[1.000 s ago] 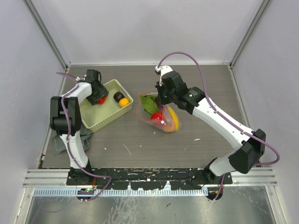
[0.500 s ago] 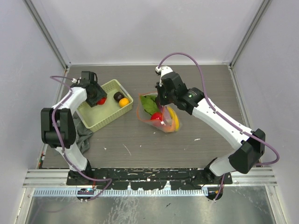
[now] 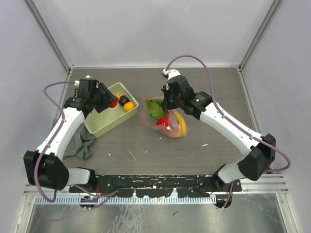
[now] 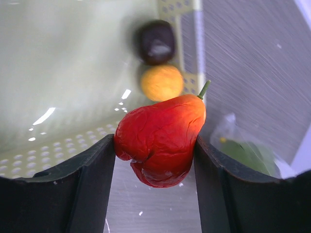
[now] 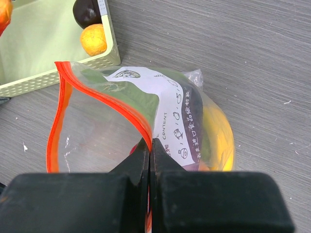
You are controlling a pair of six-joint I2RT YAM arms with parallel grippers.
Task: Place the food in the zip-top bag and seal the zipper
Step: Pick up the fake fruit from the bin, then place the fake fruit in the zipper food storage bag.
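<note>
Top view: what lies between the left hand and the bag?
In the top view: a dark brown piece, an orange piece, the basket rim, then bare table.

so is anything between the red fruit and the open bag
Yes, the dark piece, the orange piece and the basket rim. The red fruit in the left claw hangs above the basket wall; the orange piece and dark piece lie lower, inside. The right claw pinches the bag's zipper edge, mouth open.

Bare worktop (image 3: 131, 138) lies open between basket (image 3: 116, 122) and bag (image 5: 180, 121). The right claw (image 5: 149, 145), pinching the rim, crowds the bag's mouth.
</note>
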